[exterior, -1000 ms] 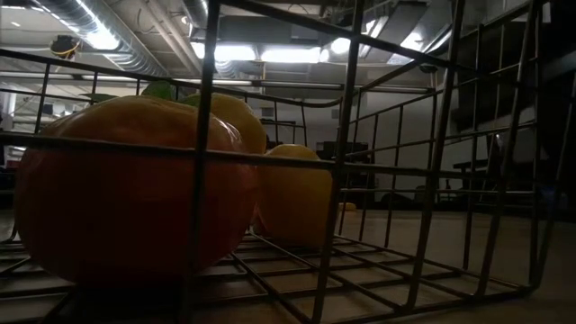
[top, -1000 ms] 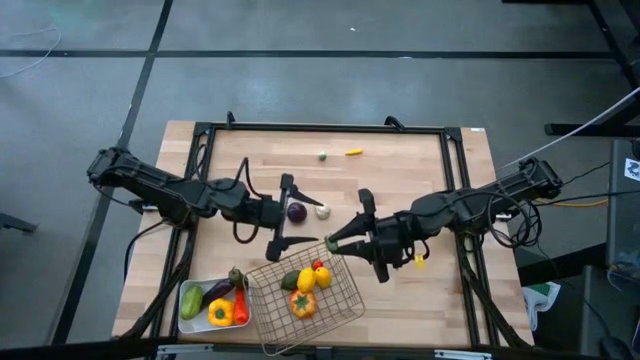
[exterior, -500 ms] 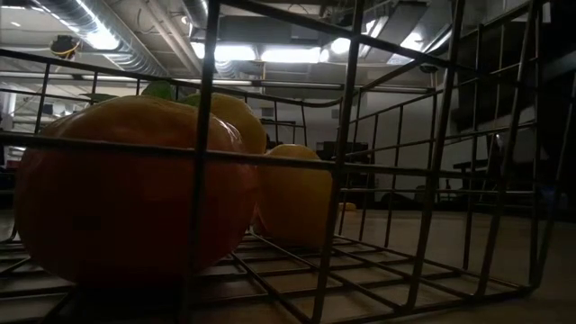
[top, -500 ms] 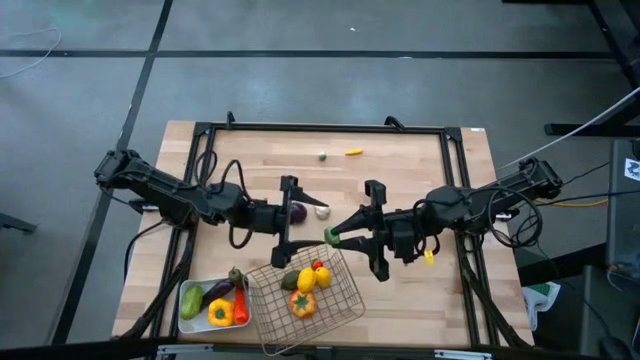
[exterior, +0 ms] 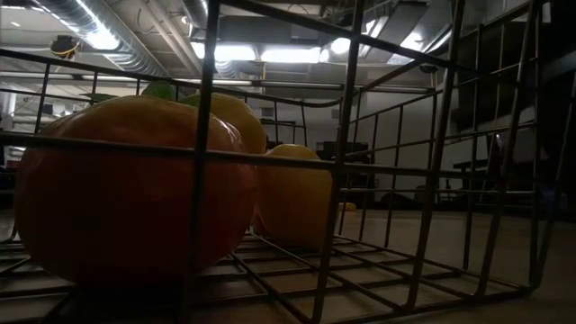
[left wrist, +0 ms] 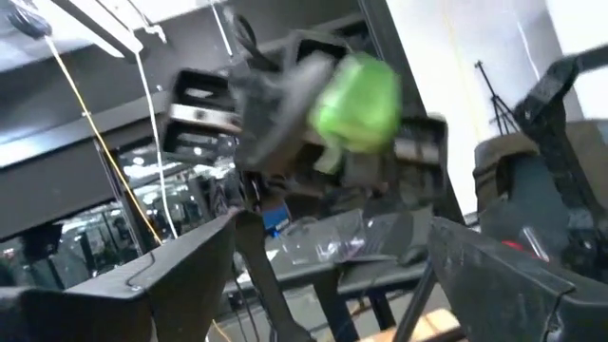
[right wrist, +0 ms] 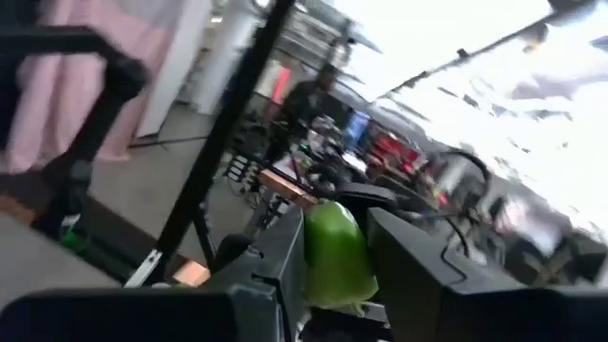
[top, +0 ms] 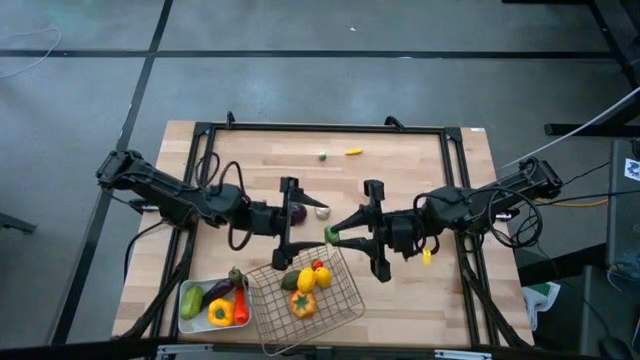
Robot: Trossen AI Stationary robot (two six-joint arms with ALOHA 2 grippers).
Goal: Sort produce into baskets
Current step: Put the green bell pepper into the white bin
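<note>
My right gripper (top: 340,236) is shut on a small green piece of produce (top: 331,236), held in the air just beyond the far rim of the silver wire basket (top: 345,300). That basket holds two yellow lemons, an orange pepper (exterior: 117,198) and small red and green pieces. The white tray (top: 187,312) at the near left holds a cucumber, an eggplant and a yellow pepper. My left gripper (top: 287,217) stands open, raised beside the purple onion (top: 300,212) and the garlic (top: 321,211), which lie on the table. The left wrist view faces the green piece (left wrist: 356,95). My right gripper pinches the green piece by its two opposite sides (right wrist: 332,252) between the two fingers (right wrist: 280,256). The fingers come from the table's right, nearly level and tipped slightly up. The piece is lifted clear of the table and the basket.
A small green piece (top: 323,155) and a small yellow-orange piece (top: 353,152) lie near the table's far edge. A yellow tag hangs from my right arm. A black frame (top: 455,180) runs around the tabletop. The table's right half is mostly bare wood.
Both grippers have tipped their fingers upward. My right gripper has risen a little with the green piece, still shut on it. My left gripper has risen slightly and now partly covers the onion, staying open.
</note>
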